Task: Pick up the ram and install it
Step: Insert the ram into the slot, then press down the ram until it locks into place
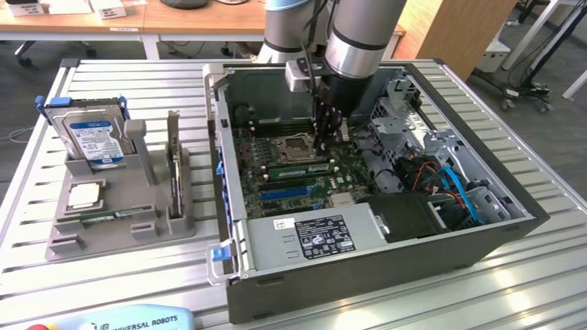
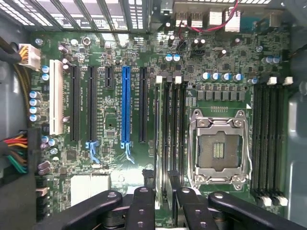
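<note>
— You were in a robotics lab there: a slatted aluminium bench (image 1: 110, 275), an opened computer case (image 1: 367, 282) on it.
— And a robot arm (image 1: 358, 34) hung over it, wooden desks (image 1: 92, 27) stood at the back, cables (image 1: 523, 89) trailed across the floor.

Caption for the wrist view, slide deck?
Gripper over the memory slots beside the open, empty CPU socket on the motherboard.

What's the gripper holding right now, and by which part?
Nothing, the gripper is empty, over the slots.
</note>
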You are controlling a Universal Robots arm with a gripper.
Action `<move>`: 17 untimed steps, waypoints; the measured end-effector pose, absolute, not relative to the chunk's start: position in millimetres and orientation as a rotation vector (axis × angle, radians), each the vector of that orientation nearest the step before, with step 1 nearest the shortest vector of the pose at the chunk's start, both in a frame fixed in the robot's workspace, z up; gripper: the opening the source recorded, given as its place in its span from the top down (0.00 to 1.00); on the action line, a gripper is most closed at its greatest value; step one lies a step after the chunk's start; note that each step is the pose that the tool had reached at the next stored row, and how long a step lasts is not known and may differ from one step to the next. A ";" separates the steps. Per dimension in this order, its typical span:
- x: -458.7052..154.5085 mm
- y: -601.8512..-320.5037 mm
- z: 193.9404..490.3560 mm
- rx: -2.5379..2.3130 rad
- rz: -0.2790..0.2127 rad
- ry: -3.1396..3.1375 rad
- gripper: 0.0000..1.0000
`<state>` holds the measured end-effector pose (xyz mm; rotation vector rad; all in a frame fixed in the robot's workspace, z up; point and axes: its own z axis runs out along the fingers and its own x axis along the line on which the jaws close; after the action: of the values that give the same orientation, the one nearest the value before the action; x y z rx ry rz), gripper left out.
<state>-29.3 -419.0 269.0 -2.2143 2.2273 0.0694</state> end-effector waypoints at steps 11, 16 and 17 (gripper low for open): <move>-29.3 -419.0 275.3 -2.214 0.069 2.227 0.75; -29.3 -419.0 275.3 -2.214 0.069 2.227 0.75; -29.3 -419.0 275.3 -2.214 0.069 2.227 0.75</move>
<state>-29.3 -419.0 275.3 -2.2144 2.2273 0.0693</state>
